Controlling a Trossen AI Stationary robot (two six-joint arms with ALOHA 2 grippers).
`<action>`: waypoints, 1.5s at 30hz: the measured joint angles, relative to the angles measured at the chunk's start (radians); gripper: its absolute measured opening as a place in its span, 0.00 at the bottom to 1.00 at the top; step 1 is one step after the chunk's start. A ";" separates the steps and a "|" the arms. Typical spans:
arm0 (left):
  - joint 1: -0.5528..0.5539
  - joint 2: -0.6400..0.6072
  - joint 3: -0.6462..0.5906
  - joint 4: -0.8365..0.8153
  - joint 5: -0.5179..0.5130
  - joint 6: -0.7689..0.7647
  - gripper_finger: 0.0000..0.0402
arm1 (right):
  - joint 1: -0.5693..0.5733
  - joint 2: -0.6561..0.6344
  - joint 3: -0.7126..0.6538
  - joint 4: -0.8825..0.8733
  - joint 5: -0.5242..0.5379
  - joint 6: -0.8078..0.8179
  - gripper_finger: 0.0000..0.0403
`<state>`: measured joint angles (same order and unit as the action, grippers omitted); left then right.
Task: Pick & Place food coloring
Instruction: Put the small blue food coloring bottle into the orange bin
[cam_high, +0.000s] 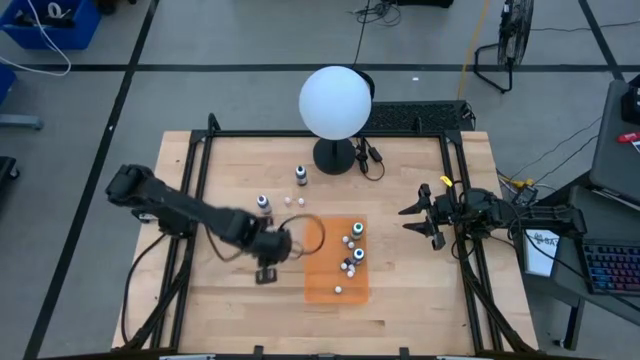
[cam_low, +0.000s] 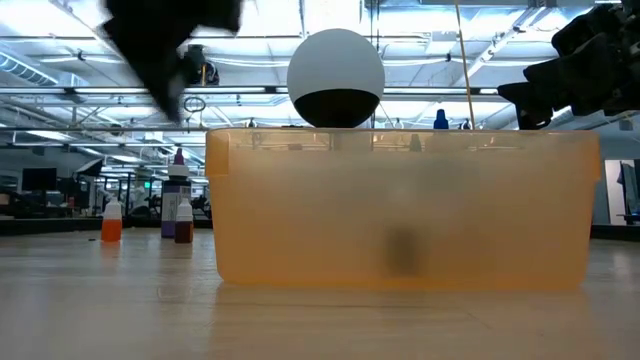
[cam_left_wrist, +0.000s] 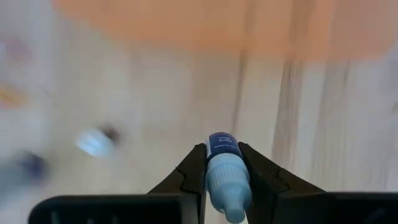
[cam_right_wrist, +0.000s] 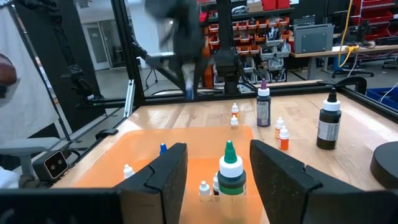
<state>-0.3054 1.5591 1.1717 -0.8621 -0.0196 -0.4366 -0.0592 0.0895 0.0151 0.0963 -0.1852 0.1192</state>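
We see the left gripper (cam_left_wrist: 222, 163) clamped on a small blue-capped bottle (cam_left_wrist: 225, 174) of food coloring, which sits squarely between the two dark fingers (cam_left_wrist: 190, 174), cap end toward the wrist camera. From above, that gripper (cam_high: 268, 245) hangs over bare wood just left of the orange tray (cam_high: 325, 285), not over it. The bottle's dark blue label carries a few pale words — too small for us to read.

Inside the tray stand several more bottles: a green-capped one (cam_right_wrist: 231, 171) with a white collar right ahead of the right gripper, a tiny blue tip (cam_right_wrist: 162, 149) and small whitish ones (cam_right_wrist: 127, 170). Out on the table (cam_high: 230, 170) are a dark bottle with white top (cam_high: 263, 203), another (cam_high: 300, 175) near the lamp base, and two tiny pale ones (cam_high: 292, 200).

The right gripper (cam_high: 420, 218) waits at the table's right side, fingers parted and holding nothing, pointed at the tray. The big white globe (cam_high: 335, 102) stands behind the tray at the far edge. In the low view the tray's translucent wall (cam_low: 400, 210) blocks most of what lies beyond it.
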 joint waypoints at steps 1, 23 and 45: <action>0.019 0.006 0.052 -0.024 -0.012 0.037 0.17 | 0.000 0.000 0.000 0.000 0.000 0.000 0.41; 0.159 0.555 0.441 -0.036 -0.007 0.546 0.17 | 0.000 0.000 0.000 0.000 0.000 0.000 0.41; 0.158 0.616 0.443 -0.010 0.001 0.505 0.22 | 0.000 0.000 0.000 -0.002 0.000 0.000 0.41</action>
<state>-0.1471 2.1750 1.6146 -0.8725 -0.0184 0.0686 -0.0589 0.0897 0.0149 0.0943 -0.1851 0.1192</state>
